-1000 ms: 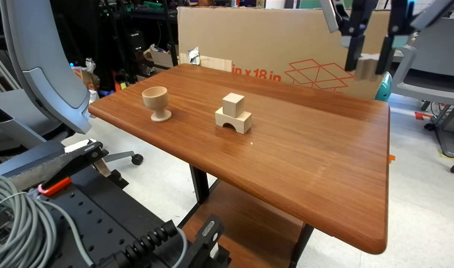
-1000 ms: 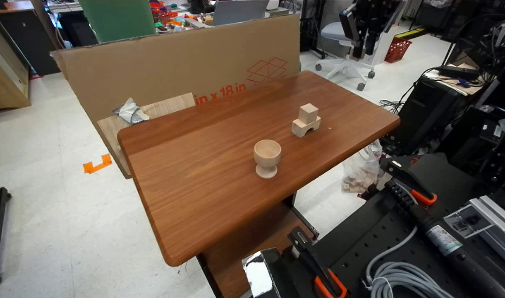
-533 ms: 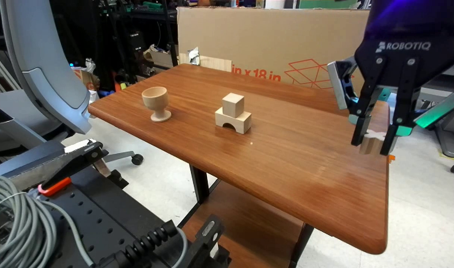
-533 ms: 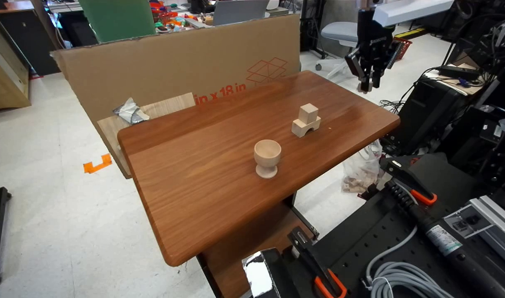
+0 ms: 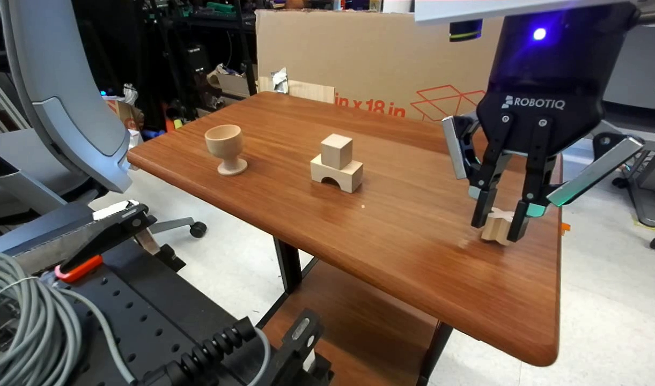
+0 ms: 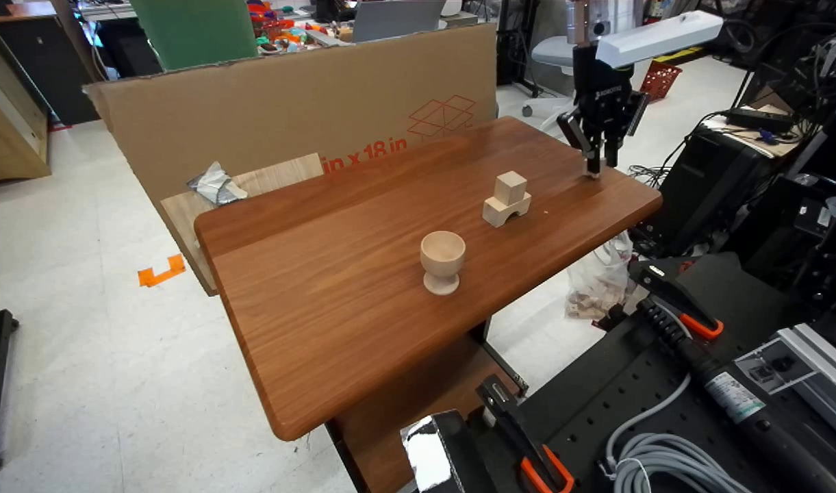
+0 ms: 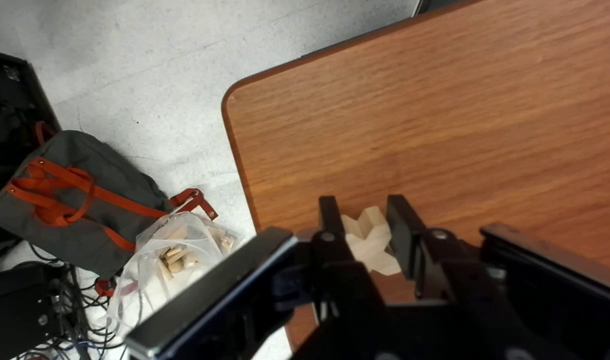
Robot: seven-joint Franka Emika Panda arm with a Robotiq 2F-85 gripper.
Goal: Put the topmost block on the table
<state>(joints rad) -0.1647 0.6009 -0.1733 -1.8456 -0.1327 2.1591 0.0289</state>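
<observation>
- Since the bench (image 7: 449, 120) spreads beneath the jaws, with its rounded-corner end near on one side, lower on the spot rather than drifting toward that edge.
- Goblet (image 5: 226, 147): well apart from the jaws; it should need no steering around.
- Arch block (image 5: 344, 178): between goblet and jaws, apart from both; pull away upward, never across it.
- Cube block (image 5: 336, 151): atop the arch block, away from the jaws, probably easily knocked.
- Topmost block (image 7: 372, 242): pinched between the jaws, roughly upright, low at the bench; whether its foot touches, I cannot tell. Ease down until it sits flat, part the jaws evenly, then rise straight up, lest a notched side catch.
</observation>
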